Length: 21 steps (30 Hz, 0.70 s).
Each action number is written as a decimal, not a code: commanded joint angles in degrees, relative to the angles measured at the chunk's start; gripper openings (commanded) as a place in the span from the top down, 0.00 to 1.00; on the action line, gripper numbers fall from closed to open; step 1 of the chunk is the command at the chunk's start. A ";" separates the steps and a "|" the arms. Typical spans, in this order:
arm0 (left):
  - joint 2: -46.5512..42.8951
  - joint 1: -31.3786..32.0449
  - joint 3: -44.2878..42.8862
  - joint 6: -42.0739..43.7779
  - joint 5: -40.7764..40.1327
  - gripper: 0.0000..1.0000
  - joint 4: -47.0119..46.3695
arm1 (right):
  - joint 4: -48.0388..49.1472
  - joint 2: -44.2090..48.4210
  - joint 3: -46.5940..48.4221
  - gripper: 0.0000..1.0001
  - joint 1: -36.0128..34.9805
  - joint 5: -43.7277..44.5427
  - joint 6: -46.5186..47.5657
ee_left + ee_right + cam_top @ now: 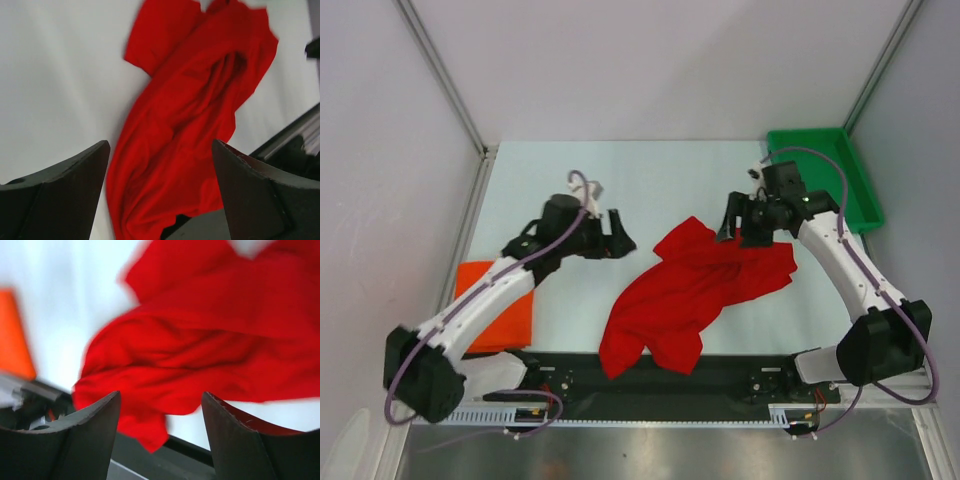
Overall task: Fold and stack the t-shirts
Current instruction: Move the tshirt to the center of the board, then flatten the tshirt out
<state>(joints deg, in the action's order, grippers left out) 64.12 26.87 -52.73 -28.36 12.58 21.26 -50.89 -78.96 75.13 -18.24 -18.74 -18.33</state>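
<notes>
Two t-shirts are on the tabletop [650, 180], and we judge the job about half done. The orange t-shirt [498, 305] lies as a flat, folded rectangle well to the left of our left jaws, partly under that arm. The red t-shirt [695, 285] is a crumpled heap between the two pairs of jaws, nearer our right jaws, with its far edge just below them. Both pairs stand spread apart, gripping nothing; each wrist view shows red cloth beyond the gap, not in it. Left to do — spread the red one, fold it, then stack it with the orange.
</notes>
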 commanded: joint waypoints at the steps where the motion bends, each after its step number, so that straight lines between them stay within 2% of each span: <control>1: 9.83 8.61 -5.26 4.88 0.08 0.11 -2.27 | 4.29 0.30 -6.04 0.30 8.54 3.62 -2.85; 3: 16.10 9.86 -9.83 6.73 0.69 0.09 -2.97 | 5.62 -1.89 -7.80 0.29 10.41 3.88 -2.68; 5: 25.24 10.30 -16.05 8.92 -0.18 0.01 -2.97 | 6.24 -3.13 -8.95 0.27 12.96 5.82 -3.03; 8: 36.64 11.01 -25.97 10.78 -4.65 0.01 -0.87 | 9.05 -3.13 -12.02 0.26 17.26 4.85 -4.08; 10: 41.68 11.01 -30.04 10.43 -8.44 0.05 0.54 | 10.72 -3.83 -12.64 0.25 17.71 4.24 -3.65; 14: 55.11 11.09 -40.84 8.94 -6.96 0.16 2.56 | 12.31 -6.82 -12.38 0.26 17.80 4.76 -3.55; 21: 64.80 12.23 -47.02 6.56 -2.21 0.18 4.84 | 15.73 -12.70 -11.85 0.37 17.80 6.69 -3.03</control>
<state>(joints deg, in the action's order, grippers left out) 126.78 38.06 -96.23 -20.88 8.23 23.81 -38.11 -89.86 62.46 -0.40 -14.11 -21.39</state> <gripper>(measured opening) 0.820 0.651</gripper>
